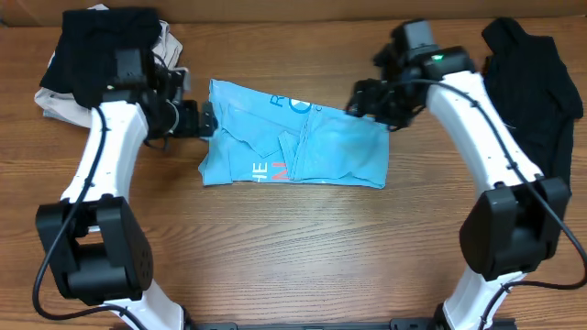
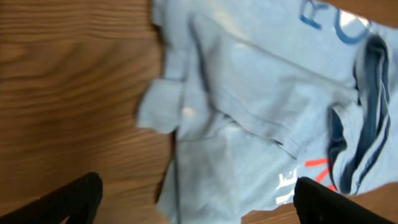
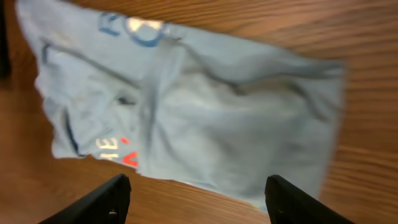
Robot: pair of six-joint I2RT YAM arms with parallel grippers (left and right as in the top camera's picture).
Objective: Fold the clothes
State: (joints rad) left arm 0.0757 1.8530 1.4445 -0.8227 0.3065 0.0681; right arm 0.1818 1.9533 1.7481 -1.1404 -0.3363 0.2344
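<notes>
T-shirt (image 1: 298, 147) lies rumpled, part-folded, on the surface (image 1: 303, 247). Left fingers (image 2: 74, 199) and right fingers (image 3: 99, 202) hang spread and empty at its two ends, likely placed to grip both for the next fold.

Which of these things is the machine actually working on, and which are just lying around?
Job in hand: light blue T-shirt; left hand and right hand, both open at its ends.
Lying aside: right black garment; left black garment atop pale cloth. Clothes too, untouched.

Even, bright overhead light; soft shadows; both wrist views motion-blurred.
</notes>
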